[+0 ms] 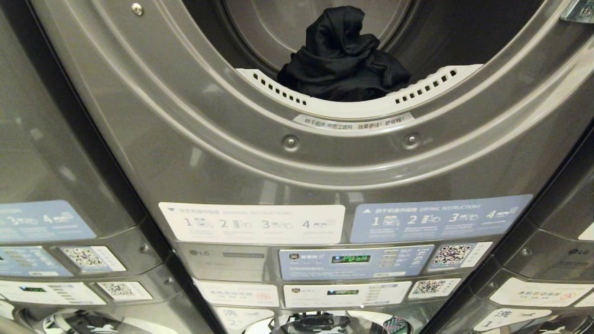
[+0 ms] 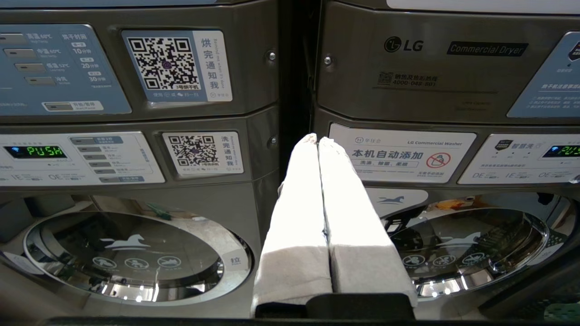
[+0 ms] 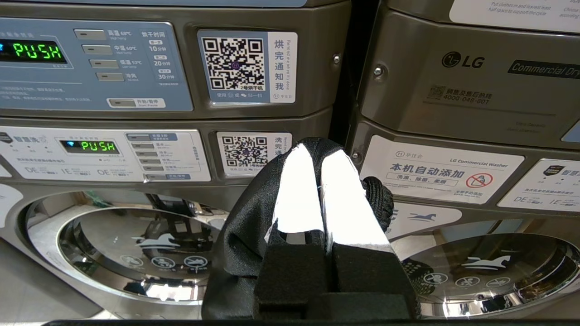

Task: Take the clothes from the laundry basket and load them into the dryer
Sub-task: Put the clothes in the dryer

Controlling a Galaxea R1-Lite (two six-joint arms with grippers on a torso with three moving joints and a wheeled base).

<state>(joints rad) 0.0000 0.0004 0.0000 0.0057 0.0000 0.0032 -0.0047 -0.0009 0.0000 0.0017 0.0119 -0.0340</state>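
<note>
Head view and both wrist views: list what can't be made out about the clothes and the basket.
- Laundry basket: in no view.
- Dryer drum: head view's top edge cuts it off, so other clothes beyond the black garment stay unseen.
- Black cloth: right gripper shut on it; most of it falls below the wrist view's edge.

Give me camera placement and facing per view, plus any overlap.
Head view: on the robot's head, facing the open dryer drum with black clothes inside; no arm shows.
Left wrist view: behind the left gripper, fingers together and empty, facing the machines' control panels and washer doors.
Right wrist view: behind the right gripper, shut on a black garment, facing similar panels.
Shared: both wrist views show an LG Commercial Dryer panel and green PUSH displays.
</note>
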